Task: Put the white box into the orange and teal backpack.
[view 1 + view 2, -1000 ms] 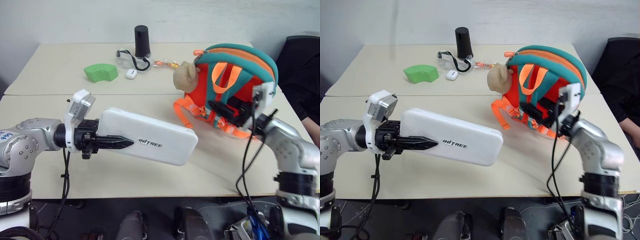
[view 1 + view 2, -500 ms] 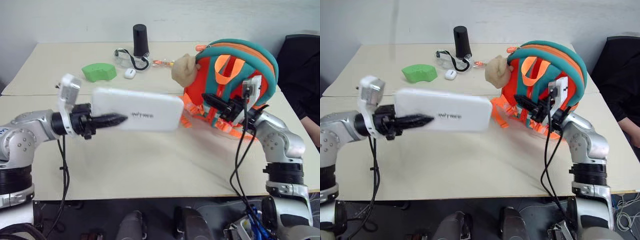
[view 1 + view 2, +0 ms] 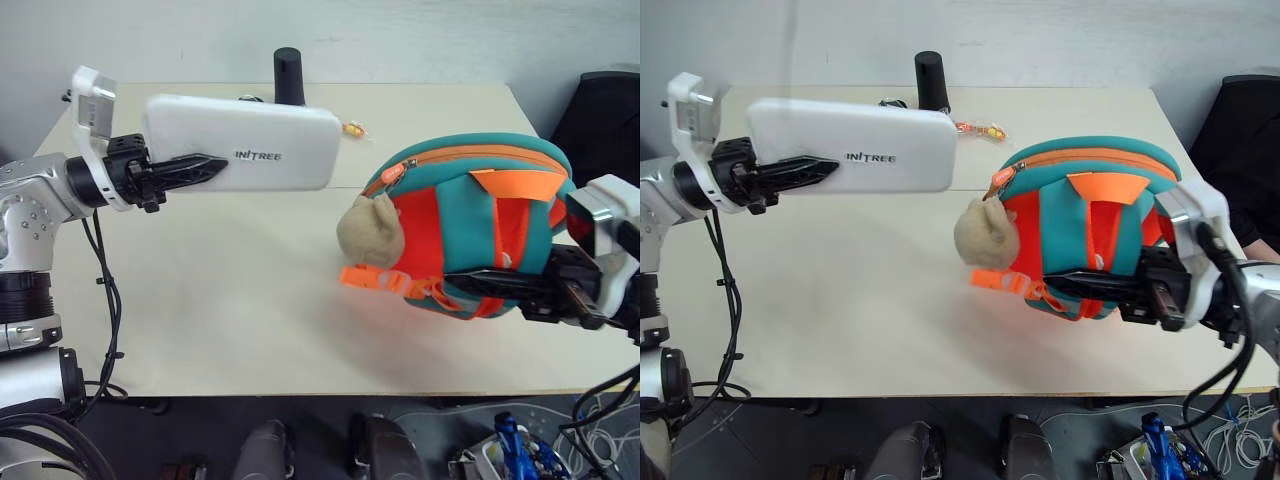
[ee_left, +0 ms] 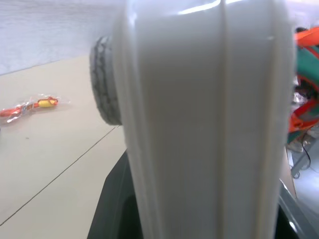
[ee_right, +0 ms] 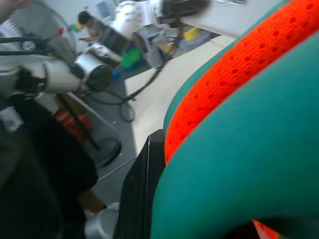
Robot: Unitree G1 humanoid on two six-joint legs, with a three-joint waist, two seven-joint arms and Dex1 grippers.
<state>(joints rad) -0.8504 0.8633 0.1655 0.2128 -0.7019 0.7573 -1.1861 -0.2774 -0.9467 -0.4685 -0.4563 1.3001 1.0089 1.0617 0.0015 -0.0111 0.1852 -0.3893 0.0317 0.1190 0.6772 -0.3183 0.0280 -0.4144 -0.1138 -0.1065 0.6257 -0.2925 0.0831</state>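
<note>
Nearest, on the right, the right gripper (image 3: pixel 480 284) had its black fingers clamped on the small bright orange backpack with teal trim (image 3: pixel 470 222), holding it tipped above the beige surface (image 3: pixel 250 300), apparently to present its zipped top. Farther left, the left gripper (image 3: pixel 205 165) pinched one end of the long flat white plastic box (image 3: pixel 245 143), held level in the air, well apart from the backpack. The left wrist view showed a bright wrapped packet (image 4: pixel 30 105) lying on the far surface.

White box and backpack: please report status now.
Left gripper shut on white box, held level above table. Right gripper shut on orange and teal backpack. Zipper looks closed; nothing between them.
</note>
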